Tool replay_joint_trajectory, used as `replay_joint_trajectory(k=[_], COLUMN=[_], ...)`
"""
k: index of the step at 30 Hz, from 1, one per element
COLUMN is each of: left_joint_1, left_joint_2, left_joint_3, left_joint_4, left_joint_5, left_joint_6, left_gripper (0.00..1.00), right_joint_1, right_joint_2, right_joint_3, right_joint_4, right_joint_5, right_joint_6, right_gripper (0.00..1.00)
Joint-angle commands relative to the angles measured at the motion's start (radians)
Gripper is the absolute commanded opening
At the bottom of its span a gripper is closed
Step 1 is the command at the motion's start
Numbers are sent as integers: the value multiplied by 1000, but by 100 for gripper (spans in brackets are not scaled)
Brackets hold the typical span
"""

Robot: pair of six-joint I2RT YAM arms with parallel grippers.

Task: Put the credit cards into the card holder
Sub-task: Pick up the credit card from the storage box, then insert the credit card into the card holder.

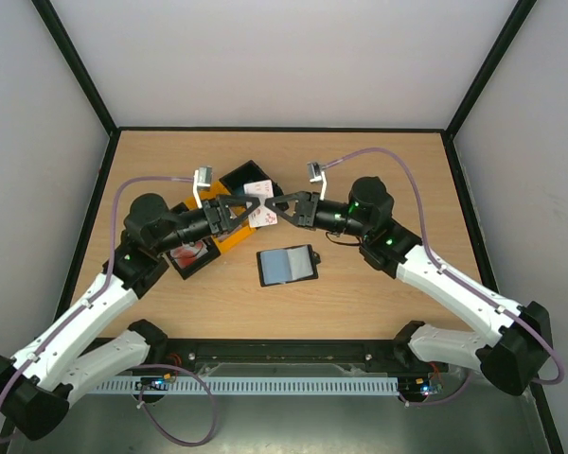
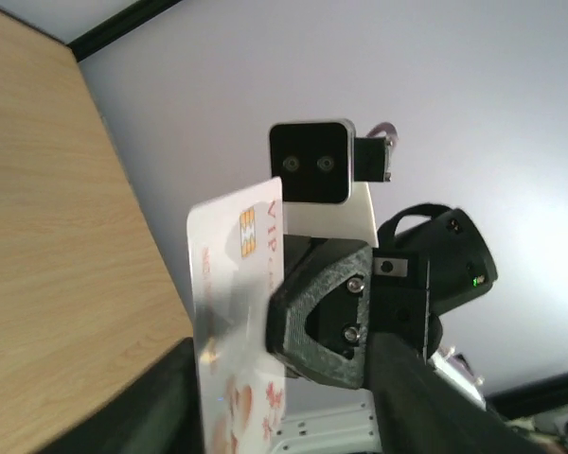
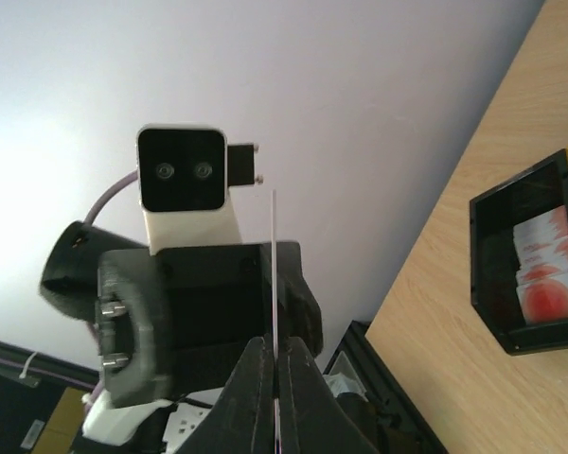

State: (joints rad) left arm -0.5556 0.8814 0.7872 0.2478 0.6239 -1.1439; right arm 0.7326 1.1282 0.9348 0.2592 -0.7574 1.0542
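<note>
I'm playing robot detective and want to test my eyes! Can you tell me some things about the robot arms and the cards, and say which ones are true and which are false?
1. The right gripper is pinching a white card with red print. True.
2. That card is already tucked inside the card holder. False: it is held up in the air, where the two arms meet.
3. The card holder lies on the wooden table, and neither gripper is touching it. True.
4. The black bin is empty. False: red-and-white cards are inside it.
5. The card holder is bright yellow. False: it is black with a grey face.
</note>
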Motion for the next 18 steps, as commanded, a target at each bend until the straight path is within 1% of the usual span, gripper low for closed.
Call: replay_joint_trajectory(k=[1,3,4,6,10,13,15,18], left_joint_1=[-1,0,-1,0,-2,-20,-31,-35], left_joint_2=[-39,-33,-28,-16,46,79,94,140], left_joint_3=[30,59,57,30,-43,-76,-96,-131], left_joint_4=[-190,-334,-377,-408,-363,-349,-351,-338], left_joint_5=[-102,-188,-220,-257,-257,-306,-338,-319], left_joint_6=[116,217,251,311,364,382,400,417], left_gripper=[66,78,81,83,82,78,77,77], right_joint_1=[0,-3,-7,-17,-44,-50,-61,-65], right_joint_2=[13,23,29,48,84,62,58,88], right_joint_3=[0,11,14,17,2,-79,-130,-188], right_joint_4=[-49,-132,-183,-285,-465,-476,-461,-400], right_joint_5=[53,123,165,253,424,511,511,456], right_joint_6=[-75,-147,-189,-261,-370,-394,-385,-363], right_gripper=[2,2,2,2,2,2,2,2])
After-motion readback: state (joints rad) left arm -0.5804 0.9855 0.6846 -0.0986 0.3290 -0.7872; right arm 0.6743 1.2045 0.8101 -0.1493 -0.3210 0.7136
